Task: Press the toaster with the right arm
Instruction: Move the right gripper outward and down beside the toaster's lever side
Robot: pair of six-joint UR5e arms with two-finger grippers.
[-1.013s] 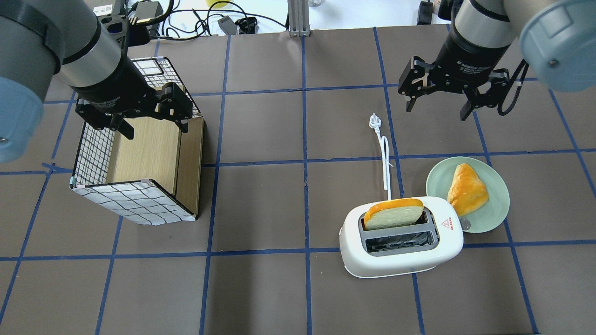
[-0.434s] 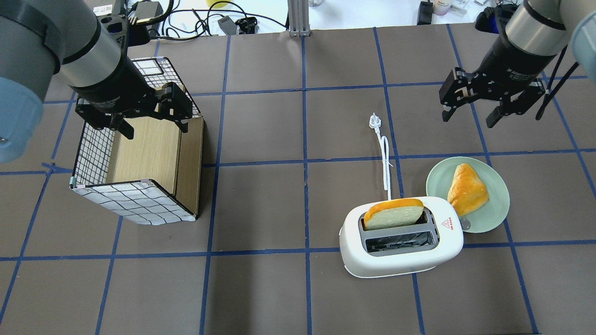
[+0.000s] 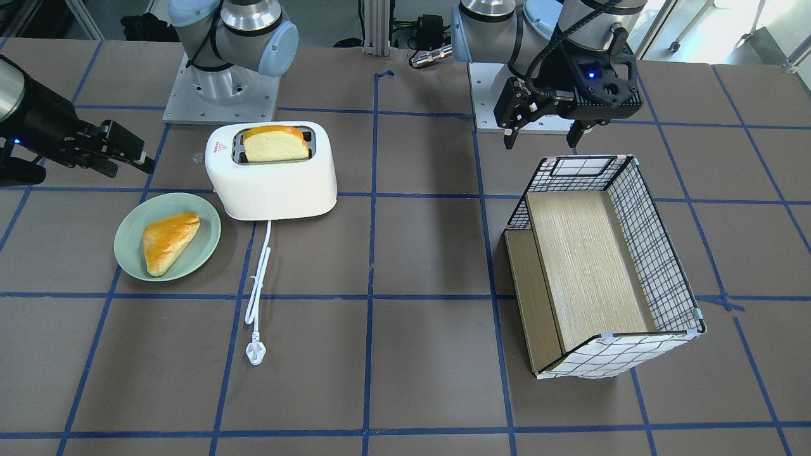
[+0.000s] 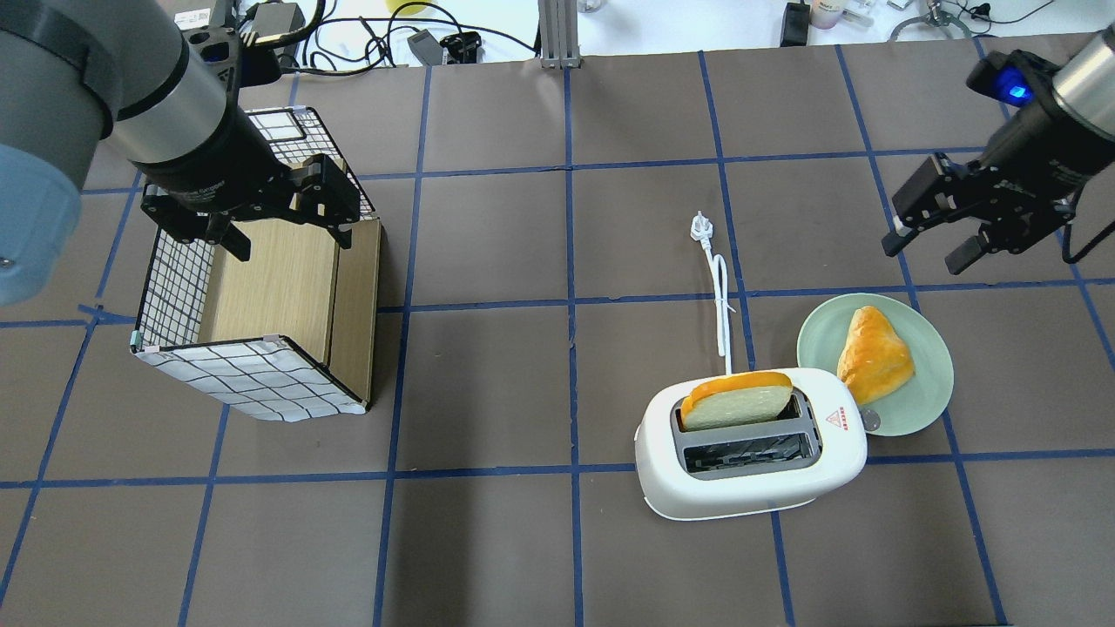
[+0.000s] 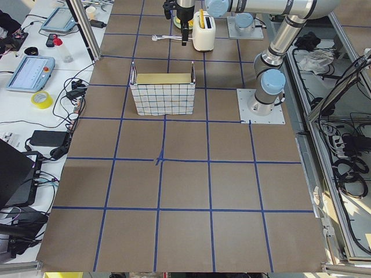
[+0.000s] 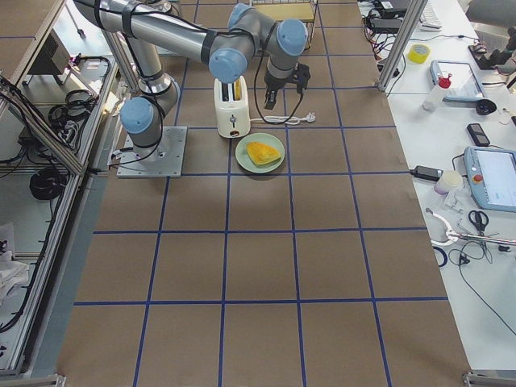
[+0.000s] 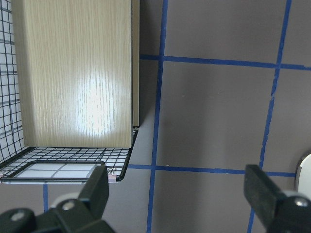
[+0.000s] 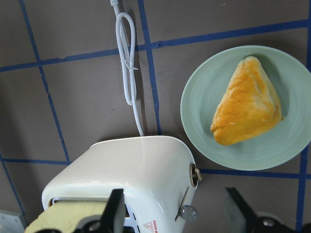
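The toaster stands upright on the table, in the near right part of the overhead view. A slice of bread sticks up out of its far slot, and the near slot is empty. The red triangle sticker sits on top, toward the end at 3 o'clock. On that same end the wrist camera shows the side lever (how high it sits in its track cannot be told). The white cord runs from the toaster's back toward 12 o'clock and ends in the plug, which lies loose on the table.

At about 2 o'clock from the toaster, with its rim just beside that end, is a pale green plate carrying a golden pastry.

Farther out along 1 to 2 o'clock, beyond the plate, the right pincer hangs tilted above the table. Its fingers are spread wide, with nothing between them, and it is well apart from the toaster.

Far off at 9 to 10 o'clock, the left pincer is also spread wide and empty. It hangs high by the near end of a wire basket with a wooden floor.
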